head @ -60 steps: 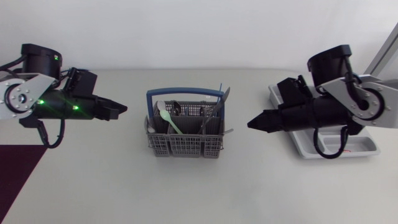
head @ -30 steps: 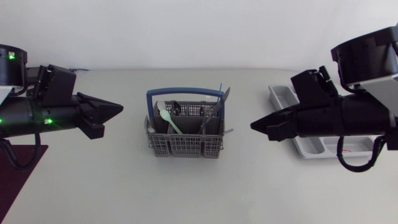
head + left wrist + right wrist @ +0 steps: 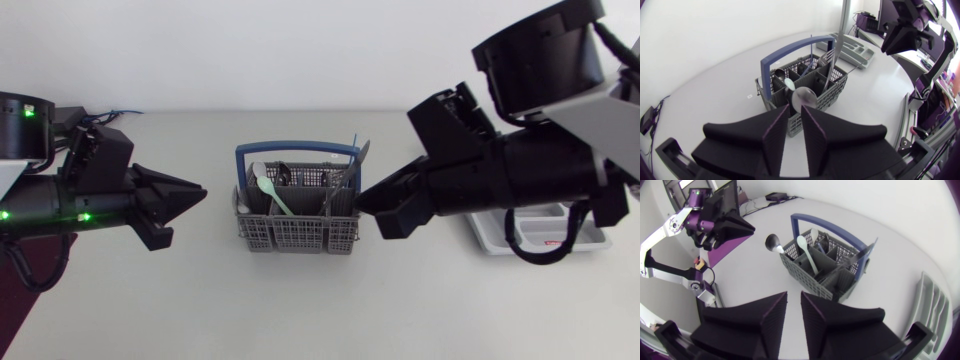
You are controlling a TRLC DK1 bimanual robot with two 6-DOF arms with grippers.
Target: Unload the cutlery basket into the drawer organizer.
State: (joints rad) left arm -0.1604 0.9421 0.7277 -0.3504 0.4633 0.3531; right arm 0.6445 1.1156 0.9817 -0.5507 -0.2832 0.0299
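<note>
Table: a pale table (image 3: 300,310) holds everything; the basket stands in the middle of it.
Left gripper: the left gripper (image 3: 200,189) hangs above the table on the left side of the basket, a little way off, and points its tip at the basket.
Left jaws: the two black fingers are slightly open, with a clear gap between them in the left wrist view, and they grip nothing.
Right gripper: the right gripper (image 3: 365,198) is on the right side of the basket. Its tip is just beside the basket's right wall, much closer to the basket than the left one is.
Right jaws: these fingers are slightly open too, with nothing between them.
Basket: the grey cutlery basket (image 3: 297,232) sits upright and has little holes in its walls.
Handle: a blue handle (image 3: 297,147) arches over the top of the basket.
Spoon: a pale green spoon (image 3: 268,190) leans in the left part of the basket, bowl end up.
Metal cutlery: shiny metal pieces (image 3: 345,180) stick up in the right part of the basket; what each one is cannot be told.
Drawer organizer: the white drawer organizer (image 3: 495,232) lies flat well to the right of the basket, partly hidden under the right arm.
</note>
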